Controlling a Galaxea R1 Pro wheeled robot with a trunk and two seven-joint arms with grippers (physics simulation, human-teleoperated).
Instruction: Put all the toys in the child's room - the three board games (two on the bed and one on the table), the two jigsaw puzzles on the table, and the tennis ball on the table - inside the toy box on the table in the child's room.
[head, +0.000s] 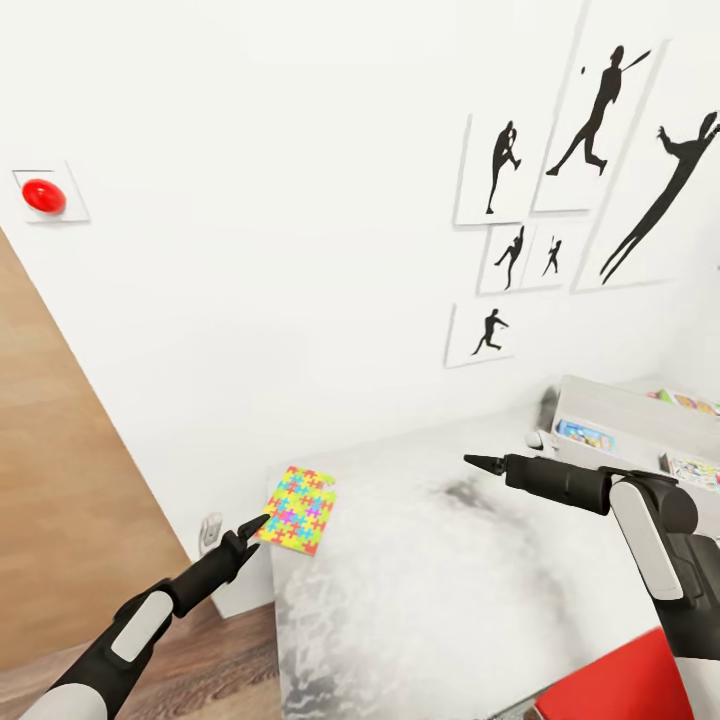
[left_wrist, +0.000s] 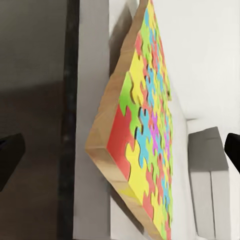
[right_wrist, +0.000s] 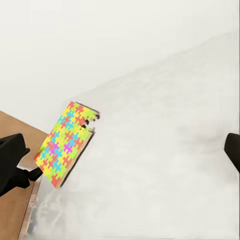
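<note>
Where left gripper points, jigsaw puzzle ahead

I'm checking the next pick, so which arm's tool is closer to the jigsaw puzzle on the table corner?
Left. The left tool sits right at the jigsaw puzzle's overhanging edge, tips pointing at it. The right tool hovers over the table, well off toward the toy box.

jigsaw puzzle on table corner

Bright, even light — soft shadows
</note>
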